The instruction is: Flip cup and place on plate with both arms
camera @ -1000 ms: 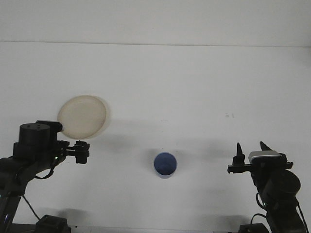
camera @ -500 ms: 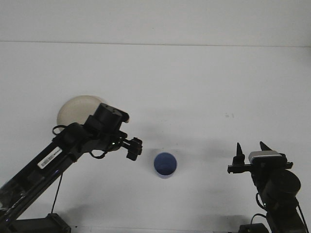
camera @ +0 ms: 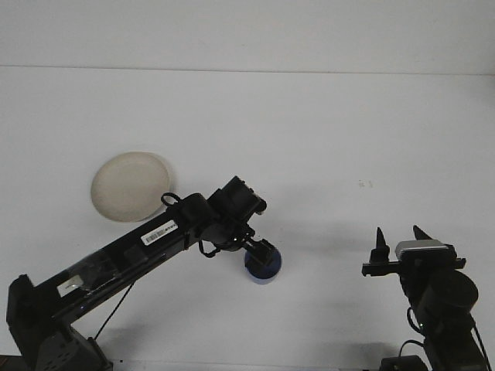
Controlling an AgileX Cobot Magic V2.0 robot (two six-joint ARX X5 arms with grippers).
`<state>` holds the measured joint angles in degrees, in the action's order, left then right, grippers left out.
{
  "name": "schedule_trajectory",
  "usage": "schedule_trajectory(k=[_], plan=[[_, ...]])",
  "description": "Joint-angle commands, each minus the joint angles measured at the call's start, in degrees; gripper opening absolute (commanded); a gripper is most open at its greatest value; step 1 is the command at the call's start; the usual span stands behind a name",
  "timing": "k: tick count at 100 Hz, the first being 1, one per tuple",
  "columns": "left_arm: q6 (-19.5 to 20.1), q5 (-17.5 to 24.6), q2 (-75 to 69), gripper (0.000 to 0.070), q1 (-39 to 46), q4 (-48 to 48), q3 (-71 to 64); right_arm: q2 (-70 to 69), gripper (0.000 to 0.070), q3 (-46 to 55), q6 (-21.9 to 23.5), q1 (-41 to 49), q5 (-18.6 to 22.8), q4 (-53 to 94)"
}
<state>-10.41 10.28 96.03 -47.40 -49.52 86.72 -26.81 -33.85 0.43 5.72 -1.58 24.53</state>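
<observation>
1. Black right gripper (camera: pixel 400 239) waits by the table's (camera: pixel 325 131) near right corner, fingers spread wide.
2. Blue cup (camera: pixel 264 267) sits near the front edge; the left gripper (camera: pixel 259 253) covers its rim, grip unclear.
3. Cream plate (camera: pixel 130 185) lies farther left.

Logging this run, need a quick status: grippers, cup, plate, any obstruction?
Left gripper at the blue cup, fingers hidden. Right gripper open, parked right. Plate bare, far left. Only the left arm between cup and plate.
</observation>
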Motion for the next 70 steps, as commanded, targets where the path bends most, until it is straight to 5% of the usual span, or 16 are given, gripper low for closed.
schedule_trajectory(k=[1,39,60,70], plan=[[0.7,-0.7,2.1,0.0504,-0.7,-0.1,1.2,-0.1,0.0494,-0.6,0.9,0.2,0.1,-0.5],[2.0,-1.9,7.4,0.0484,-1.1,-0.2,1.2,-0.1,0.0494,-0.6,1.0,0.2,0.1,-0.5],[2.3,-3.4,8.8,0.0398,-1.9,-0.1,1.2,-0.1,0.0494,-0.6,1.0,0.2,0.1,-0.5],[2.7,-4.1,9.2,0.0240,-2.0,-0.1,1.2,-0.1,0.0494,-0.6,1.0,0.2,0.1,-0.5]])
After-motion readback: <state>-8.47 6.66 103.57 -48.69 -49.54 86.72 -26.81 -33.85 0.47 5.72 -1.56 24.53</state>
